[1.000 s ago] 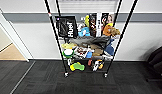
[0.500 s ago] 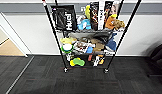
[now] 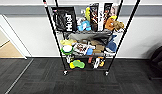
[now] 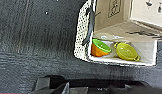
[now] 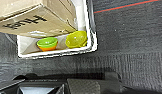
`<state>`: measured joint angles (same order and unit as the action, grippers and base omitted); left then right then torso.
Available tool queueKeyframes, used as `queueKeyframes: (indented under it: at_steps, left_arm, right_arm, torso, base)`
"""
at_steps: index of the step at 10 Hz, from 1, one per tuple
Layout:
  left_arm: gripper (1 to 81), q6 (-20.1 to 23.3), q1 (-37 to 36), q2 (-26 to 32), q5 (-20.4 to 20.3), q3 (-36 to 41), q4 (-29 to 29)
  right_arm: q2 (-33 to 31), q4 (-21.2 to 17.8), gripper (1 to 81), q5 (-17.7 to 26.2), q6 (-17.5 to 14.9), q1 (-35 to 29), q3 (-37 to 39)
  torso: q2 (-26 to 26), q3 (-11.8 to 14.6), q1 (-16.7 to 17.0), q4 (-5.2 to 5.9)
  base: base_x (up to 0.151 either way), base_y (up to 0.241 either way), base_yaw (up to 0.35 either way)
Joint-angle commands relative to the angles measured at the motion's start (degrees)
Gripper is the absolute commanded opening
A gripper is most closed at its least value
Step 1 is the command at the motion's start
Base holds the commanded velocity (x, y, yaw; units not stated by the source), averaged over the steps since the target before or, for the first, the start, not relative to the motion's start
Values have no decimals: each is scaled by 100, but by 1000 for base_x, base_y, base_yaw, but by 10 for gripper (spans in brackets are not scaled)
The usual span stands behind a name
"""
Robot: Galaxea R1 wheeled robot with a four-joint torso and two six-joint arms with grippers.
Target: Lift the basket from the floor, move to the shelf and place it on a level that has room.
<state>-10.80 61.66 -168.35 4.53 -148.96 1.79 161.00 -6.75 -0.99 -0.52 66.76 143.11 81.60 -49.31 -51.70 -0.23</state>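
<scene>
The basket (image 4: 83, 37) sits on the floor (image 3: 34, 80), which is dark grey carpet. It is below both wrist cameras, so both arms look down into it from above. From the left wrist I see one woven end and a black loop handle (image 4: 89, 27). From the right wrist I see the other end, with its white lining (image 5: 57, 51). So the long way of the basket seems to run from one arm to the other, and neither arm looks nearer than the other.

The shelf (image 3: 89, 37) is the biggest thing in front of the robot. It is a tall black wire rack against the wall, some way off across the carpet, and its tiers are full of bags and boxes.

Inside the basket lies a brown box marked Huel (image 5: 29, 20). Beside the box are a yellow bowl (image 5: 76, 39) and a green and orange bowl (image 5: 47, 43).

I cannot tell if either end effector is open or closed, or if it holds anything.
</scene>
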Motion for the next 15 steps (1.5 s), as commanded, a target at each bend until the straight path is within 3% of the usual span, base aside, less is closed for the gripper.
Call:
queueKeyframes:
  at_steps: [1, 3, 5, 7, 11, 12, 15]
  left_arm:
    - [811, -19, -316, 64, 364, -11, 76]
    - [811, -80, -378, 38, 381, 16, 181]
    - [811, -89, -474, -15, 417, 16, 208]
    - [811, -89, -545, -85, 513, 16, 190]
    - [811, -89, -853, -182, 707, 16, 208]
    - [811, -89, -931, -182, 715, -2, 208]
    - [811, -98, -1177, -173, 751, -20, 225]
  right_arm:
    - [-136, 7, 811, 714, 8, -658, -3]
    - [-171, -1, 811, 863, 8, -834, 6]
    - [-259, -28, 811, 899, 8, -887, -56]
    - [-285, -45, 811, 899, 8, -939, -73]
    - [-320, -141, 811, 916, 17, -1072, -90]
    - [-312, -168, 811, 916, 17, -1107, -99]
    - [-312, -256, 811, 916, 17, -1238, -126]
  torso:
    - [553, 0, -356, 0]
    - [944, 0, -601, 0]
    - [1336, -537, -846, 0]
    - [1607, -657, -1014, 0]
    - [2346, -1348, -1484, 0]
    - [2540, -997, -1609, 0]
    - [2990, -1179, -1897, 0]
  base:
    - [0, 0, 0]
    - [0, 0, 0]
    - [0, 0, 0]
    - [0, 0, 0]
    - [0, 0, 0]
    - [0, 0, 0]
    - [0, 0, 0]
